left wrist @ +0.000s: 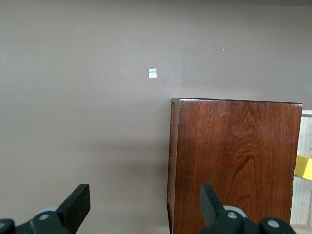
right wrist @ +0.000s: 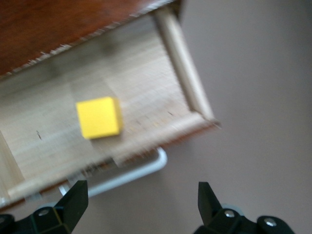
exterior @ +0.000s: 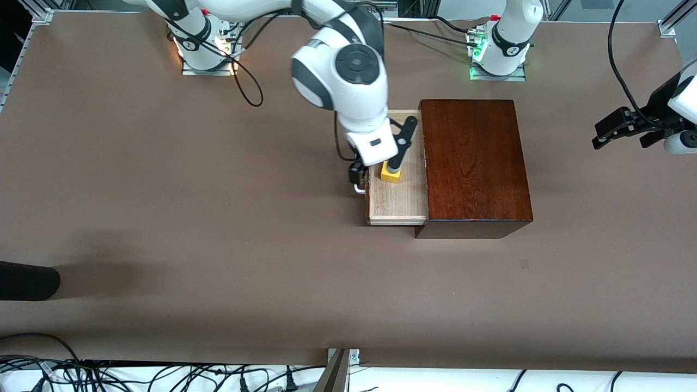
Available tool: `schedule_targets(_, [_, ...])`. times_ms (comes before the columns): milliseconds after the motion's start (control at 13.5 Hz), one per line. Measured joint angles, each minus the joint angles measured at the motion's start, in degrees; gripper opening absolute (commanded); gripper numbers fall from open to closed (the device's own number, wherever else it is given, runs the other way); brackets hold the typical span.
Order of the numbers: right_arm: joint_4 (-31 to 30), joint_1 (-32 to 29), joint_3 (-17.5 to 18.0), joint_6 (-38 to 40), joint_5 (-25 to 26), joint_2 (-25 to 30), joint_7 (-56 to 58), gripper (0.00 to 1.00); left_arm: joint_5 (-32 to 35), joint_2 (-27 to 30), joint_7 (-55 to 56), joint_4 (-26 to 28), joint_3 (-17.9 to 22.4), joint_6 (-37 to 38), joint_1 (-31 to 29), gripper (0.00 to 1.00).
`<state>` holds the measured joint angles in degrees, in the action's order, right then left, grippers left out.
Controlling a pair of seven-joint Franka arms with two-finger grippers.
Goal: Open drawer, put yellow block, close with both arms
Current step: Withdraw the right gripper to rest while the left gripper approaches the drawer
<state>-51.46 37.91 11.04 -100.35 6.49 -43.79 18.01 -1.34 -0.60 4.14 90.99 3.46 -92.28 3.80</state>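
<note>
The reddish-brown wooden box (exterior: 474, 163) stands mid-table. Its pale drawer (exterior: 397, 204) is pulled out toward the right arm's end, with the white handle (exterior: 359, 189) at its front. The yellow block (exterior: 391, 173) lies in the drawer tray, free of any finger. My right gripper (exterior: 378, 170) hangs open and empty over the drawer's front edge. In the right wrist view the block (right wrist: 99, 117) lies in the tray (right wrist: 146, 73), with the handle (right wrist: 131, 173) between it and the open gripper (right wrist: 141, 202). My left gripper (exterior: 626, 128) is open and empty, waiting over the table at the left arm's end.
The left wrist view shows the box (left wrist: 234, 161), a sliver of the drawer (left wrist: 306, 139) with the block (left wrist: 303, 167), and the open left gripper (left wrist: 145, 204). A small tape mark (left wrist: 152, 73) is on the table. A dark object (exterior: 27, 280) lies at the right arm's end.
</note>
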Motion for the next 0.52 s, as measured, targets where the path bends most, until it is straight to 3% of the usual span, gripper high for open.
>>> schedule_targets(519, [-0.1, -15.3, -0.5, 8.9, -1.4, 5.1, 0.1, 1.0, 0.0, -0.2, 0.0, -1.2, -2.5, 1.6, 0.3, 1.0])
